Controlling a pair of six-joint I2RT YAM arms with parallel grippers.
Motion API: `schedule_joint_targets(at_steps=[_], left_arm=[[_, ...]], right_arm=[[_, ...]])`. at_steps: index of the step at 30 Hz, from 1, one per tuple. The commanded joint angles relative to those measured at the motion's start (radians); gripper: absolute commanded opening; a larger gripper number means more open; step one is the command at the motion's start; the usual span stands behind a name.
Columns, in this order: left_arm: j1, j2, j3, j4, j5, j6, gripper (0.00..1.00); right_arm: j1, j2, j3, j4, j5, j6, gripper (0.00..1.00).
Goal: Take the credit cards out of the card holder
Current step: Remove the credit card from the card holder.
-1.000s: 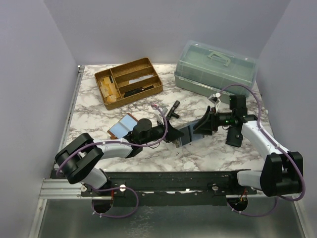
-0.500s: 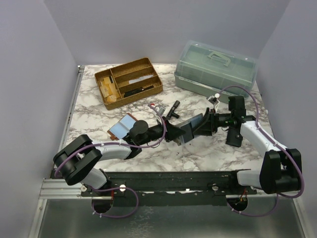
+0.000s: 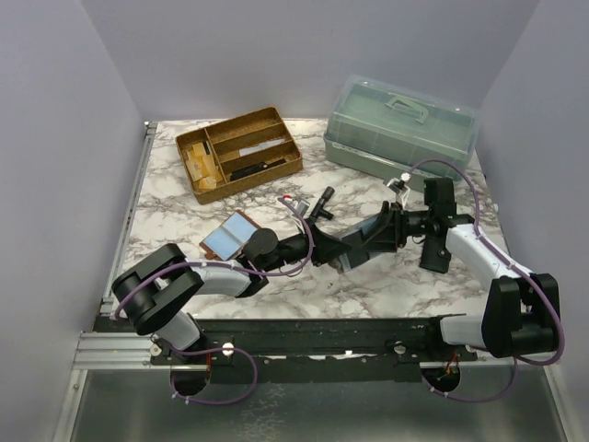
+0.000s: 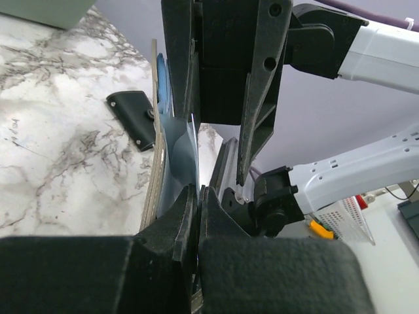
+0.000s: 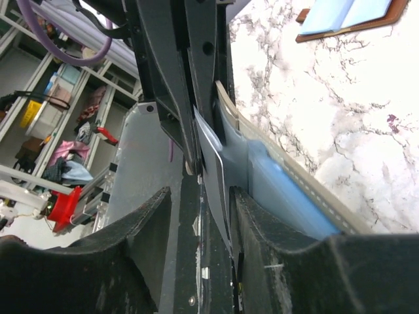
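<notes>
Above the table [image 3: 184, 198], the arms had drawn together. The left gripper [image 4: 198, 193] clamped the card holder [image 4: 156, 163] tightly, credit cards [image 5: 288, 190] inside. The right gripper [image 5: 200, 196], narrowed yet half open, straddled its edge, holding nothing; gripping it seemed next.

The top view looks steeply down from above and behind the robot, whose long black mounting rail [image 3: 322, 336] lies at 6 o'clock. It is far enough off to take in the whole white, grey-veined marble tabletop [image 3: 184, 221]. The left wrist view faces 3 o'clock and the right wrist view 9 o'clock, both very close. All three views share the upright brown-edged, blue-lined card holder [image 4: 157, 131] at centre.
</notes>
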Motion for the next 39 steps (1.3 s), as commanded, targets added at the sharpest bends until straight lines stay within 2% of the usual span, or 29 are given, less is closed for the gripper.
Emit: schedule_joint_targets(at_steps=[1, 4, 9, 10, 22, 30, 39], left_arm=[[-0.025, 0.04, 0.027, 0.129, 0.026, -0.026, 0.0], [-0.025, 0.043, 0.031, 0.13, 0.022, -0.024, 0.0], [-0.026, 0.029, 0.019, 0.13, 0.018, -0.028, 0.0], [-0.025, 0.024, 0.013, 0.13, 0.017, -0.029, 0.0], [-0.001, 0.008, 0.008, 0.117, 0.056, -0.134, 0.0], [0.001, -0.014, 0.026, 0.044, 0.015, -0.146, 0.0], [0.0, -0.103, -0.007, -0.048, -0.056, -0.164, 0.0]], right_arm=[[-0.002, -0.007, -0.016, 0.054, -0.073, 0.03, 0.43], [-0.002, -0.009, -0.018, 0.07, -0.083, 0.049, 0.32], [-0.002, 0.005, -0.007, 0.069, -0.107, 0.054, 0.02], [-0.002, 0.005, -0.006, 0.068, -0.107, 0.053, 0.0], [-0.002, -0.029, 0.001, 0.068, -0.118, 0.038, 0.0], [-0.002, -0.033, 0.036, -0.085, -0.099, -0.135, 0.0], [-0.004, -0.038, 0.05, -0.139, -0.06, -0.192, 0.0]])
